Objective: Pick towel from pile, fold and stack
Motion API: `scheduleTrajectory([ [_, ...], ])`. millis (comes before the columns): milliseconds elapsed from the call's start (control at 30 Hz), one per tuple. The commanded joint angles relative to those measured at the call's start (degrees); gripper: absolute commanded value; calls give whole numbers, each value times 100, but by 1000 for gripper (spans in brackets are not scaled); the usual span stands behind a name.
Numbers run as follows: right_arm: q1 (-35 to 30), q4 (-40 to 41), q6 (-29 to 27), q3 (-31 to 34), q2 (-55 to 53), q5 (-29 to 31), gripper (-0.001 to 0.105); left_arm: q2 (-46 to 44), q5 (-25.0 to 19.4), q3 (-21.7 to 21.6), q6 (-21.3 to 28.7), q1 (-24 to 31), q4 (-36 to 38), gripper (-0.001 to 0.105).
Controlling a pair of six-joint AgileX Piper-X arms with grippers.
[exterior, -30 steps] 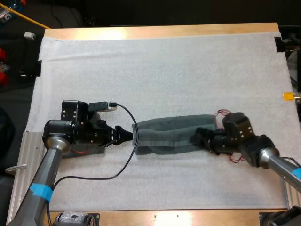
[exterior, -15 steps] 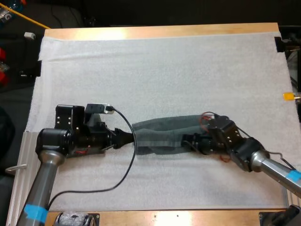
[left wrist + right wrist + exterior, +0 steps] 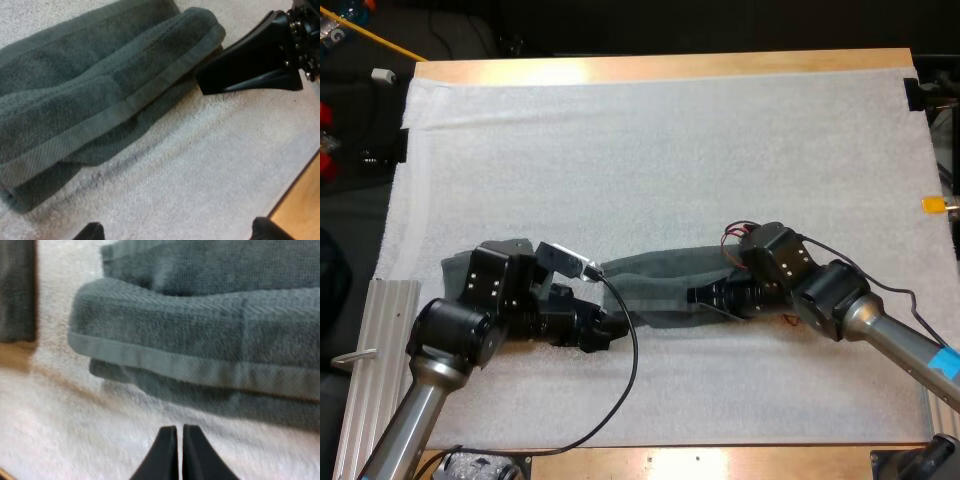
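**Towel lies crosswise, just ahead of both grippers**

Nearest, the left gripper (image 3: 613,328) has its fingers apart and empty, just short of the towel's (image 3: 655,278) left end. The right gripper (image 3: 693,295), fingers together on nothing, points at the near edge. The folded towel's long axis runs left to right on the mat (image 3: 650,150)

Lost behind the left gripper (image 3: 612,330): the 7 o'clock corner of the towel (image 3: 665,282). Covered by the right arm (image 3: 840,300): its 3 o'clock end. Buried under the left arm (image 3: 450,335) at 9 o'clock: a second towel (image 3: 455,272), folded or not unclear. Cropped in the left wrist view: all but 2 tips of own fingers (image 3: 265,231). Blurred and cropped in the right wrist view: a dark patch (image 3: 17,290), unidentifiable.
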Motion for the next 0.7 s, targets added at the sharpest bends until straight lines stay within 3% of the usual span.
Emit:
scheduleTrajectory([
  [0, 4, 262, -140, -71, -49, 0, 0, -97, -117, -13, -64, -98, 3, 58],
  [300, 4, 348, -168, -195, 529, -440, 0, -311, -391, -13, -258, -519, 3, 58],
  [667, 4, 470, -168, -727, 1546, -818, 0, -309, -397, -13, -335, -556, 3, 58],
])
